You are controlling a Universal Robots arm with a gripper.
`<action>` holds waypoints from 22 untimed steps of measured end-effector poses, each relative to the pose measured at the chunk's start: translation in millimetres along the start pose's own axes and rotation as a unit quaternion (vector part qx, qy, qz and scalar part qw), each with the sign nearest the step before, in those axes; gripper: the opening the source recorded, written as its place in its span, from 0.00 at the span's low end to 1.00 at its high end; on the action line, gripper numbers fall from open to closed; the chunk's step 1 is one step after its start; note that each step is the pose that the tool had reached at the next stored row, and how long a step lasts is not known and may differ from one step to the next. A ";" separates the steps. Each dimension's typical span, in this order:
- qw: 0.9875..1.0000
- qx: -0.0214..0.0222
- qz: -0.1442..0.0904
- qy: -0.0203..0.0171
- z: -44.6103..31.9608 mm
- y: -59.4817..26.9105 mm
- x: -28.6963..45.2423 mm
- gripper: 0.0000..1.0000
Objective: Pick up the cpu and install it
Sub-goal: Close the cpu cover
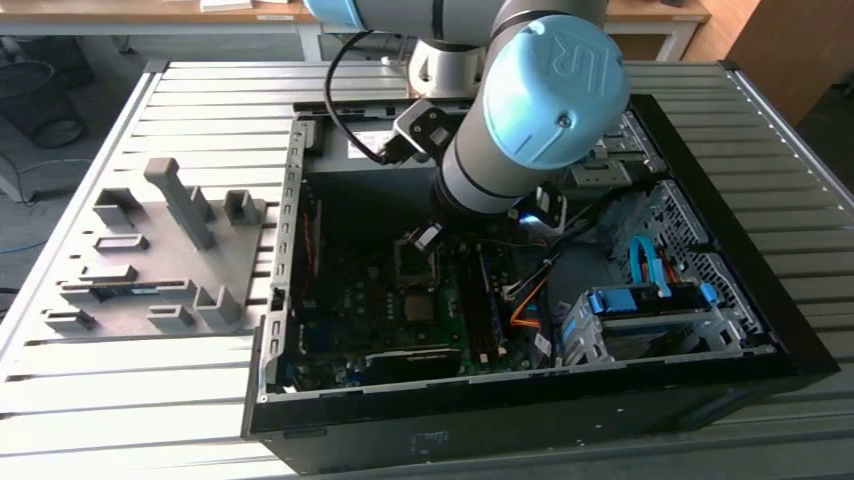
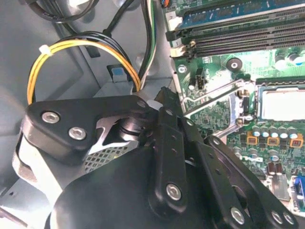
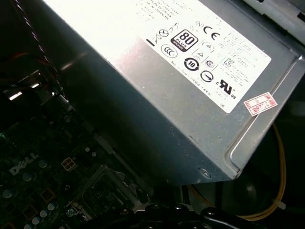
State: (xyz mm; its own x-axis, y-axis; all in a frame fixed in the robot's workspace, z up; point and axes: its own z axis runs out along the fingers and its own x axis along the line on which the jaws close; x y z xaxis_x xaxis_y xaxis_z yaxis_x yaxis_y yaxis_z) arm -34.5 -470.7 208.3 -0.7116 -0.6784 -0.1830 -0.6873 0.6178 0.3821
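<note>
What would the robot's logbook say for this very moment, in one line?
arm: inside open computer case | gripper: over motherboard, near socket | cpu: pale square apparently lying in socket

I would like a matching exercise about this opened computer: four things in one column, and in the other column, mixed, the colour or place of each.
Things:
1. cpu
2. power supply box
3. cable bundle
4. fixture plate

Descriptions:
A. grey metal, white label
B. yellow, held by a white tie
C. pale silver, in the socket on the motherboard
D. on the table, outside the computer case

Pairs: 1-C, 2-A, 3-B, 4-D
</note>
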 end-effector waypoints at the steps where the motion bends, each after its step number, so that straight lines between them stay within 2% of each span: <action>1: 1.000 -0.001 0.000 -0.001 -0.7 0.1 0.0 0.10; 22: 1.000 -0.009 -0.012 -0.002 -9.4 0.7 2.1 0.10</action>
State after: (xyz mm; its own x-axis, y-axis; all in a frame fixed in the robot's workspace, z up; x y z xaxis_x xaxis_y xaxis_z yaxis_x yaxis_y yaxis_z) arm -35.1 -475.4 216.7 -0.6958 -0.6908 -0.1964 -0.7013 0.5947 0.3931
